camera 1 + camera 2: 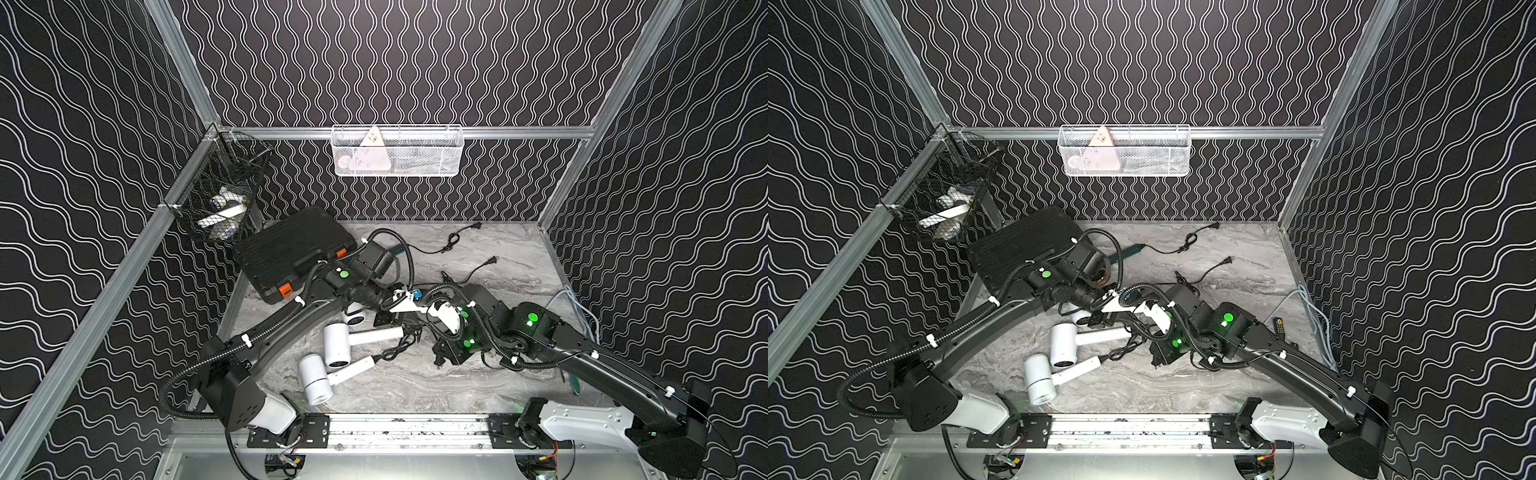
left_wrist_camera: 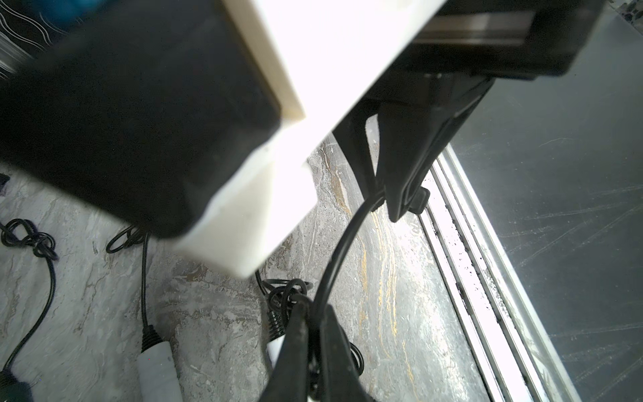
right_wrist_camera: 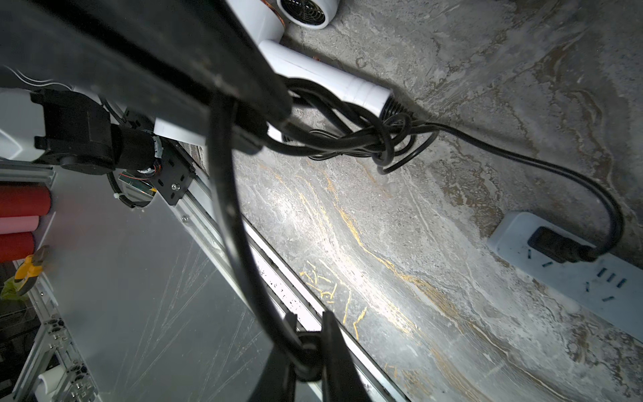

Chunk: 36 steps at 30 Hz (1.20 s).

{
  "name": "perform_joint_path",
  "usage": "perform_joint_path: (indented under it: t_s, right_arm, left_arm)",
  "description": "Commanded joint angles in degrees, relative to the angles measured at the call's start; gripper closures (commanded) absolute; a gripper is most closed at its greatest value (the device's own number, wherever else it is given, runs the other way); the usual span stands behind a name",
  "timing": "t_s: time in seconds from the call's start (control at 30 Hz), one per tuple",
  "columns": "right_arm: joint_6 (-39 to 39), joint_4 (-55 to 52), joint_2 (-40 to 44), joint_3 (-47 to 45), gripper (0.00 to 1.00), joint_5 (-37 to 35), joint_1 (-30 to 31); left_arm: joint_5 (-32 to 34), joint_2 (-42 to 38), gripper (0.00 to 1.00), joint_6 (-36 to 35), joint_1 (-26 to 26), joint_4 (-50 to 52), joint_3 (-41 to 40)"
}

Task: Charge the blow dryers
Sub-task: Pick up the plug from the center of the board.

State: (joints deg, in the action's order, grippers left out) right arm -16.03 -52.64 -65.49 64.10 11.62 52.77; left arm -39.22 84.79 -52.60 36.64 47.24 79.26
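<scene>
The left hand (image 2: 315, 308) and right hand (image 3: 309, 323) are clenching one thin, limp black cord (image 3: 226, 209) above the grey marbled bench (image 1: 478, 386), where the white plastic T-shaped blow dryers (image 1: 337, 345) are lying. The cord is likely tangling easily, so gripping close to its stiffer end is looking safest. Only the right wrist view is showing the pale blue power strip (image 3: 570, 278) carrying one seated black plug (image 3: 553, 245).

Soft light above, hard glare up close.
In both top views we find the marble tabletop (image 1: 519, 249) evenly lit, shadows faint; at the wrists, a white bracket (image 2: 330, 52) is blown out and blurred, glare streaks the metal rail (image 3: 288, 278), and the left gripper (image 2: 315, 309) sits out of focus.
</scene>
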Motion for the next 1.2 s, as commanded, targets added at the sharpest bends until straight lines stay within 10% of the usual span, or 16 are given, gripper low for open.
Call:
perform_joint_path:
  t_s: [0.0, 0.37, 0.57, 0.77, 1.17]
  right_arm:
    - [-0.4, -0.77, -0.06, 0.17, 0.92, -0.34, 0.04]
    - [-2.87, -0.26, -2.3, 0.42, 1.0, -6.02, -0.27]
    - [-5.53, 3.98, -5.01, 3.5, 1.0, -8.96, -8.21]
    - [-3.38, 8.04, -11.95, 7.98, 1.0, -1.95, -20.64]
    - [-4.42, 8.69, -15.15, 7.89, 1.0, -6.98, -32.91]
  left_arm:
    - [-0.94, -0.06, 1.0, -1.37, -0.02, 0.39, 0.62]
    - [3.41, 0.95, 1.0, 3.36, -0.06, -3.01, 1.19]
    - [13.31, 2.66, 0.64, 15.4, -0.1, -9.82, 3.53]
    - [24.85, 3.33, 0.49, 25.83, -0.39, -15.65, 4.84]
    - [27.77, -2.04, 0.5, 43.19, -0.54, -19.01, -3.57]
